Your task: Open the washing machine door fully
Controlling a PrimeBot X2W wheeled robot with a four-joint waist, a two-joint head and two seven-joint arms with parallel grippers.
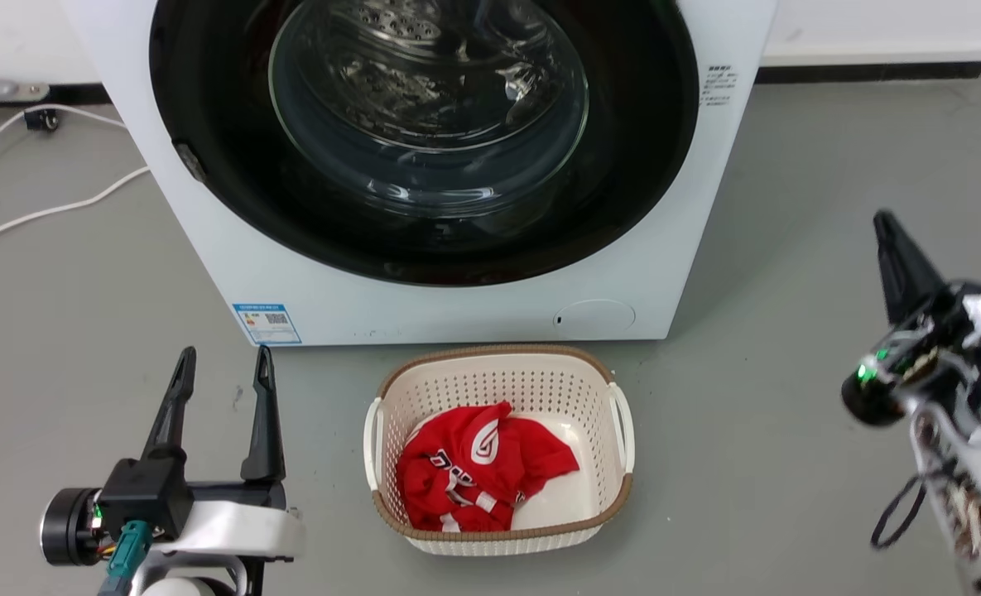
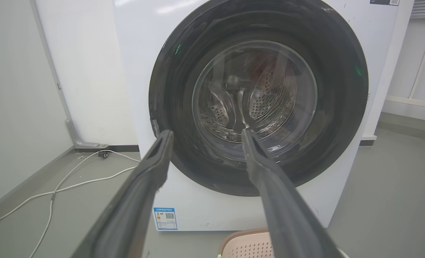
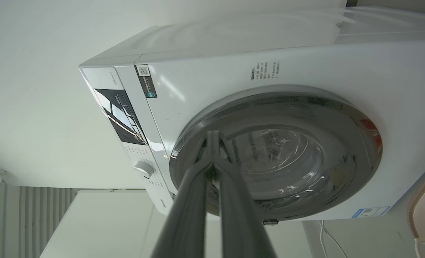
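Head view: the large round glossy black washing machine door (image 1: 424, 124), with a bulging clear glass centre, sits shut in the front of the white box-shaped washing machine (image 1: 233, 248). The door's upper part is cut off by the top edge. The perforated steel drum (image 1: 407, 50) behind the glass is broken up by reflections and hard to read. Below the door, a small round white flap (image 1: 595, 316) and a blue rectangular label (image 1: 266, 323) sit low on the panel.

On the grey floor (image 1: 747, 290) just before the machine stands a cream perforated plastic basket (image 1: 498, 381) with a brown rim. It holds a crumpled red-and-white garment (image 1: 482, 476) whose print is not legible. White cables (image 1: 43, 211) trail across the floor at left and run out of frame.

The left gripper (image 1: 225, 358) is low at the left, apart from the machine, its jaws wide and empty. The right gripper (image 1: 882, 219) stands off to the machine's right, where its fingers overlap into one dark spike. The right wrist view shows its jaws closed tip to tip with nothing between. There the tips lie over the door's rim, but contact cannot be judged.
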